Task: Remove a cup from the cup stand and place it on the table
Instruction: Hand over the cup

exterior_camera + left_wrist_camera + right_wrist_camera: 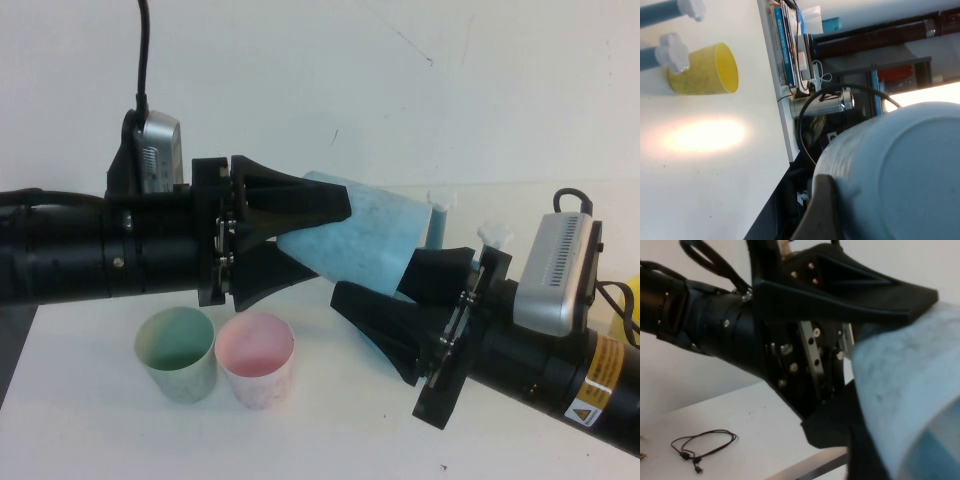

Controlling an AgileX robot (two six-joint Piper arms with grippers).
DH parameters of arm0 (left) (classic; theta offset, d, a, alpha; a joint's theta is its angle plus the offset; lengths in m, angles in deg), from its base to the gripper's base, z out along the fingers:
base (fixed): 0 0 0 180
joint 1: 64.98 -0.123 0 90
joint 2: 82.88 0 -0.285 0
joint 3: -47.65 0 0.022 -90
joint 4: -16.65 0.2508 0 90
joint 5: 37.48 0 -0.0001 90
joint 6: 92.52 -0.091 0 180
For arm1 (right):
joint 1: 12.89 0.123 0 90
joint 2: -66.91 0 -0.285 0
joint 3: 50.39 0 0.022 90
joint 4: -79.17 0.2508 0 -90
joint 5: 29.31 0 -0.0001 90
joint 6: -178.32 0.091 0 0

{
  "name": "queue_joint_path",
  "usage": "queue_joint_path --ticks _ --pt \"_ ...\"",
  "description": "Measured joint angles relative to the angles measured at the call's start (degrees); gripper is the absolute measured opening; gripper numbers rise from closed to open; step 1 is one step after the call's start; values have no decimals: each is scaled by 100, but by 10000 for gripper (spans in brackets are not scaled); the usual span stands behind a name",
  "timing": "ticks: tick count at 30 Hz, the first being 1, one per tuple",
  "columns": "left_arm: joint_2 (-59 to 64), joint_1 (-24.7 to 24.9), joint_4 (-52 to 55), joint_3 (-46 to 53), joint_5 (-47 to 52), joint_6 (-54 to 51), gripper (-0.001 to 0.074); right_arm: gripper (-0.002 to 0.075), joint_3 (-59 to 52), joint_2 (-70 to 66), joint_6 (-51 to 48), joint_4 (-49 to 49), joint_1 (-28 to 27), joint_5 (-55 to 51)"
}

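Note:
The light blue speckled cup (360, 235) lies on its side in the air above the table (330, 430), held between both arms. My left gripper (325, 238) is shut on the cup's narrow base end, one black finger (300, 200) above it and one below. The base (900, 170) fills the lower right of the left wrist view. My right gripper (378, 278) is at the cup's wide mouth end (905, 380). Behind the cup, two blue pegs with white caps of the cup stand (438, 222) show; its tray is hidden.
A green cup (178, 352) and a pink cup (257, 358) stand upright on the near left of the table. A yellow cup (705, 70) stands by the stand's pegs (655, 57). A thin black cable (702, 445) lies on the table.

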Motion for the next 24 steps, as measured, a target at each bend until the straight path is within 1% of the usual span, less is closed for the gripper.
queue_joint_path --ticks 1,6,7,24 --pt "0 0 -25 0 -14 1 561 361 8 0 4 0 10 0" --pt "0 0 -61 -4 -112 -80 561 118 37 0 34 -151 30 26" --pt "0 0 -61 -4 -115 -80 561 93 37 0 18 -177 30 26" --pt "0 0 -12 -4 -137 -288 554 66 41 0 120 -216 30 38"
